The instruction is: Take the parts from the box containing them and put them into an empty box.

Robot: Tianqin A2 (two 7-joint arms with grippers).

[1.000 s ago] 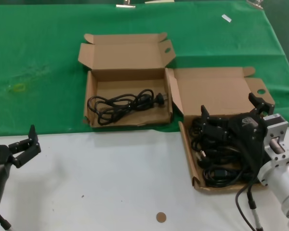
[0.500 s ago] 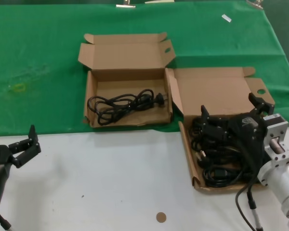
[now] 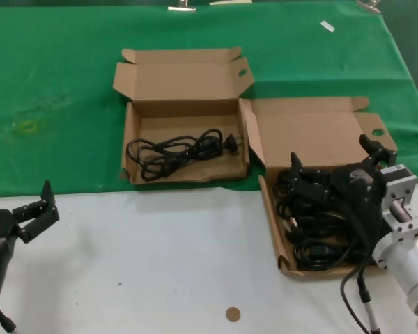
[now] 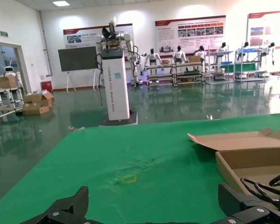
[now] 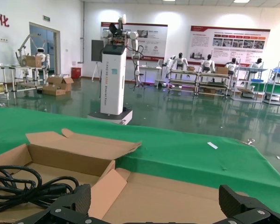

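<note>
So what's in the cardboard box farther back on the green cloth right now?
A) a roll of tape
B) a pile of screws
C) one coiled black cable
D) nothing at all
C: in the head view, the far box holds a single coiled black cable, while the right gripper, fingers spread, is over the fuller near box.

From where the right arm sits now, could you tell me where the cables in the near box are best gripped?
Grip the raised bundle of black cables at its upper loops, coming straight down from above: the box walls block a side approach. The right gripper hangs over that end, jaws open wide.
</note>
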